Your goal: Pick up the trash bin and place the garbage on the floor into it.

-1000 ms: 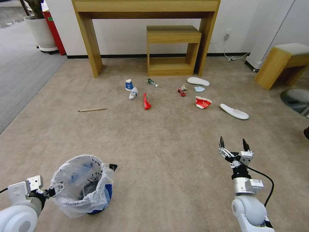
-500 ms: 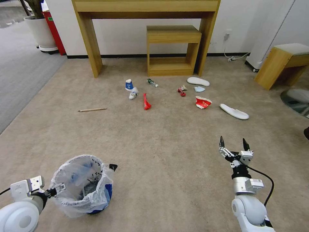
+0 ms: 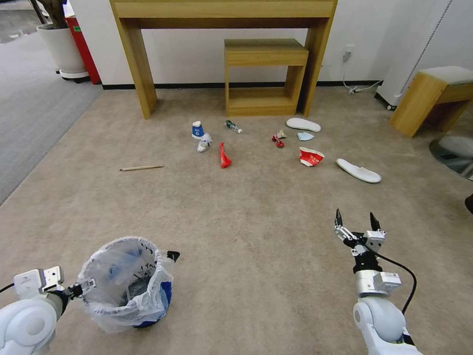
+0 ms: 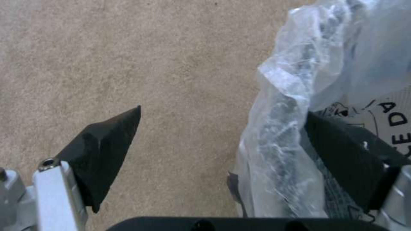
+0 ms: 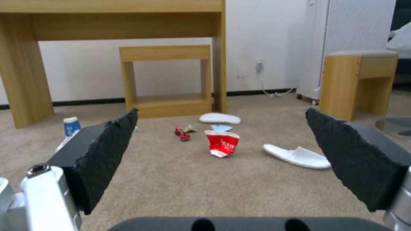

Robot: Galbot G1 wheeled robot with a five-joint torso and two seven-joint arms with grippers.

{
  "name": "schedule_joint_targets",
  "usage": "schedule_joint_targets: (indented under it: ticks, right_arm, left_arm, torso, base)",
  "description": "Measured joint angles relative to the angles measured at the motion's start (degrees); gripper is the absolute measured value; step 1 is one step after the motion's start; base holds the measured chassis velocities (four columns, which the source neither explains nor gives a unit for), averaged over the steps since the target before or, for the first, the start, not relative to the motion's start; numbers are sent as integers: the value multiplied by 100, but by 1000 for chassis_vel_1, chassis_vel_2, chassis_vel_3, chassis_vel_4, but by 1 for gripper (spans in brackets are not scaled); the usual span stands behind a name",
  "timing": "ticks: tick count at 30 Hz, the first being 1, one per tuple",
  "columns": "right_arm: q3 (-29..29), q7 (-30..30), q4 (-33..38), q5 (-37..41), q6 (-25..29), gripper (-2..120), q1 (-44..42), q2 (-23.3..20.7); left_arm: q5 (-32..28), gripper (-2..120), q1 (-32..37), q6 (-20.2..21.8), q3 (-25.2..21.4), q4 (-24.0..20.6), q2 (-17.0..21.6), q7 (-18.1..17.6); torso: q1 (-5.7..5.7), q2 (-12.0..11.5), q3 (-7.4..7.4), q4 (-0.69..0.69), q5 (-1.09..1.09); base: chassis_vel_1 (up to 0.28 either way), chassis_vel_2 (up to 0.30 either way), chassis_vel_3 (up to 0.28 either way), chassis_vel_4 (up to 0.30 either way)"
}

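Since a second ago the left arm has drawn back and lower toward the robot, its gripper (image 3: pixel 84 285) still at the near rim of the trash bin (image 3: pixel 128 283); nothing on the carpet (image 3: pixel 246 212) has shifted. From the head, the right gripper (image 3: pixel 355 228) hangs spread wide over bare floor, well short of the red-white paper bowl (image 3: pixel 310 157) and blue-white cup (image 3: pixel 197 129). At the left wrist, the fingers stand apart astride the bag-covered rim (image 4: pixel 278 134), one pad (image 4: pixel 346 150) inside, the other (image 4: pixel 105 144) outside. A good grasp means closing on rim and liner together. The right wrist looks past wide jaws at the bowl (image 5: pixel 222 143) and a slipper (image 5: pixel 296 156)
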Motion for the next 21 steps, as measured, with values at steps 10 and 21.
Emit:
schedule_joint_targets:
  ticks: [10,21]
  right_arm:
    - [-67,-9,-100,3,-10,100,66,-7]
    - [-96,-23,-188,13,-3,100,102,-30]
  left_arm:
    - [-129,98,-90,-3,45,312,70,-36]
    - [-104,97,-162,-6,162,561,-85,-33]
  torso:
    - [0,0,0,0,0]
    - [0,0,0,0,0]
  base:
    - [0,0,0,0]
    - [0,0,0,0]
